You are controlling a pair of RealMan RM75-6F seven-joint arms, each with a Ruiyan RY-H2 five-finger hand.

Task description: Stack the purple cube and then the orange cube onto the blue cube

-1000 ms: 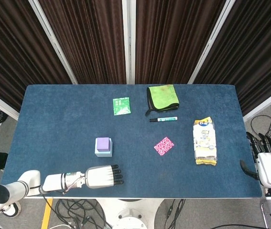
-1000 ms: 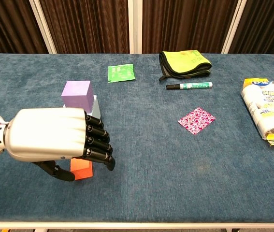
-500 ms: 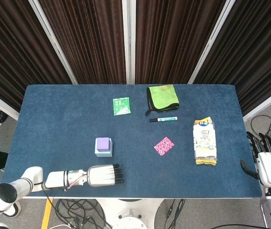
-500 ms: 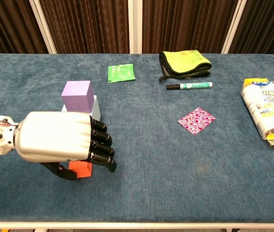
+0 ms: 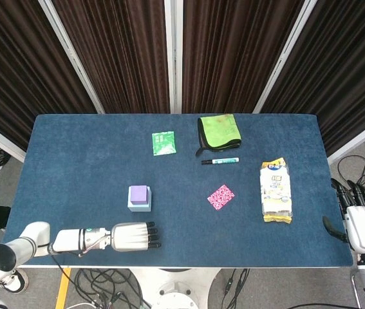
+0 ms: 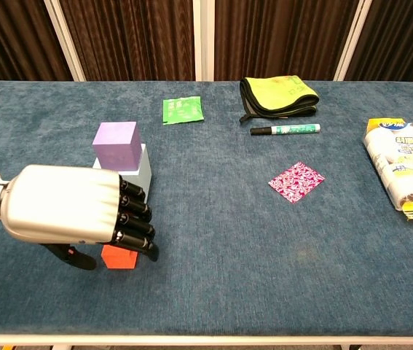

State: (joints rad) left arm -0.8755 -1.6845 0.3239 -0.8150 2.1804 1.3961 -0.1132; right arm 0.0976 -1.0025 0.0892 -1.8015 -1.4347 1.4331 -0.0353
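Observation:
The purple cube [image 6: 116, 142] [image 5: 138, 193] sits squarely on the pale blue cube [image 6: 142, 170] [image 5: 140, 206], left of the table's middle. Just in front of them the orange cube [image 6: 119, 257] rests on the table, mostly covered by my left hand [image 6: 75, 213] [image 5: 131, 237]. That hand hovers palm down over it, thumb to the cube's left and fingers [image 6: 135, 221] curled over its top. The head view hides the orange cube, and no firm grip shows. My right hand [image 5: 362, 226] hangs off the table's right edge, holding nothing, its fingers apart.
A green packet [image 6: 183, 109], a folded green cloth [image 6: 277, 95] and a marker [image 6: 285, 130] lie toward the back. A pink patterned square [image 6: 296, 180] lies right of centre. A yellow-and-white snack bag [image 6: 404, 173] lies near the right edge.
My left hand shifted slightly right, then back left. The orange cube under it settled flatter and barely moved. The right hand stayed put.

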